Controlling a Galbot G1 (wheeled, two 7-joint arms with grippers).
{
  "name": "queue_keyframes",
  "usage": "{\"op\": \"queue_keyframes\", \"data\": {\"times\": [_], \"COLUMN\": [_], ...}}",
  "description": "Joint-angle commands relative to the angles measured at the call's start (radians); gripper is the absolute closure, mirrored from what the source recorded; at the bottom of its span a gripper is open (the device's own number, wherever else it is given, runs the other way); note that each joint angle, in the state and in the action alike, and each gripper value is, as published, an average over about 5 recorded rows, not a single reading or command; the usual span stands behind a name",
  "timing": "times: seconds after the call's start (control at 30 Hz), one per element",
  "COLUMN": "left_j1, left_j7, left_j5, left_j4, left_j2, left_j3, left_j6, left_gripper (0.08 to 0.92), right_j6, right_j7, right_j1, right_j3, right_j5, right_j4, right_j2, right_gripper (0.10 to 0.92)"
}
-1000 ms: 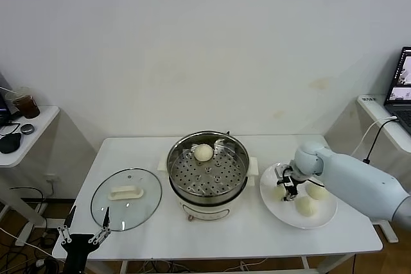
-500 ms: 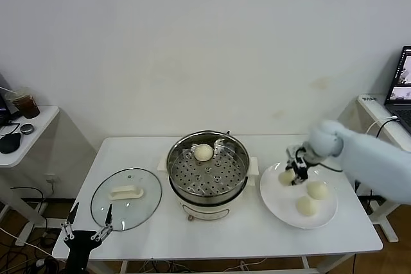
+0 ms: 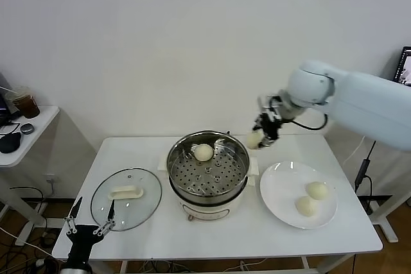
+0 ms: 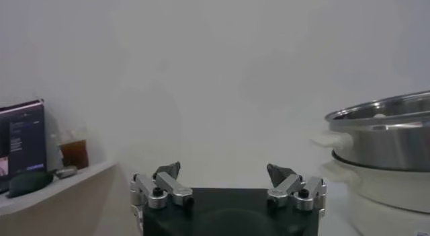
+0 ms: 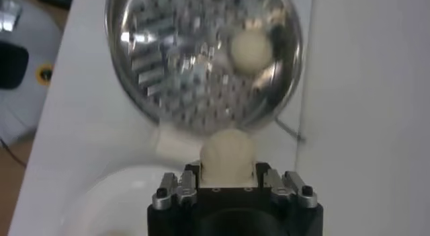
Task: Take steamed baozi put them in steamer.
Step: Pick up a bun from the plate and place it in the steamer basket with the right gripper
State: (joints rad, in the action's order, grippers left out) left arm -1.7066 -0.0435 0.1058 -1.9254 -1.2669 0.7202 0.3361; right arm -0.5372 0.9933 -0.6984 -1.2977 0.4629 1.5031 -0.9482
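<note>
Since the earlier frames, my right end effector (image 3: pixel 264 131) had lifted off the white plate (image 3: pixel 280 190) and swung up and left, carrying one baozi (image 3: pixel 253 140) clamped between its fingers, in the air just off the right rim of the steamer (image 3: pixel 208 172). From the right wrist view I saw that bun (image 5: pixel 228 156) pinched in the end effector, with the perforated tray beyond it. One bun (image 3: pixel 203 152) already lay at the far side of the tray. Two buns (image 3: pixel 316 190) remained on the plate. My left end effector (image 3: pixel 88 231) waited low at the near left desk (image 3: pixel 141 147) corner, fingers spread, near the glass lid (image 3: pixel 125 197).
</note>
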Motion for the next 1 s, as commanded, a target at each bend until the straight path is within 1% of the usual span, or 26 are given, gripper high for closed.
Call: {"op": "queue_keyframes", "data": {"times": [0.03, 0.17, 0.37, 0.77, 1.0], "left_j1": [0.005, 0.002, -0.006, -0.011, -0.009], "left_j7": [0.000, -0.001, -0.004, -0.007, -0.007], "left_j5": [-0.025, -0.034, -0.041, -0.051, -0.051], "left_j4": [0.001, -0.005, -0.007, 0.001, 0.007], "left_j2": [-0.004, -0.010, -0.020, -0.014, -0.012], "left_j3": [0.002, 0.008, 0.015, 0.022, 0.022], "left_j6": [0.002, 0.003, 0.009, 0.023, 0.026], "left_gripper": [0.177, 0.177, 0.177, 0.177, 0.177], "right_j6": [-0.133, -0.149, -0.166, -0.169, -0.172], "right_j7": [-0.087, -0.093, -0.114, -0.134, -0.134], "right_j1": [0.070, 0.131, 0.195, 0.256, 0.262], "right_j3": [-0.048, -0.045, -0.028, -0.006, 0.000], "right_j5": [0.136, 0.116, 0.100, 0.061, 0.050], "right_j4": [-0.149, -0.250, -0.324, -0.403, -0.414], "right_j2": [-0.353, -0.442, -0.502, -0.536, -0.532], "right_gripper": [0.530, 0.527, 0.533, 0.526, 0.526]}}
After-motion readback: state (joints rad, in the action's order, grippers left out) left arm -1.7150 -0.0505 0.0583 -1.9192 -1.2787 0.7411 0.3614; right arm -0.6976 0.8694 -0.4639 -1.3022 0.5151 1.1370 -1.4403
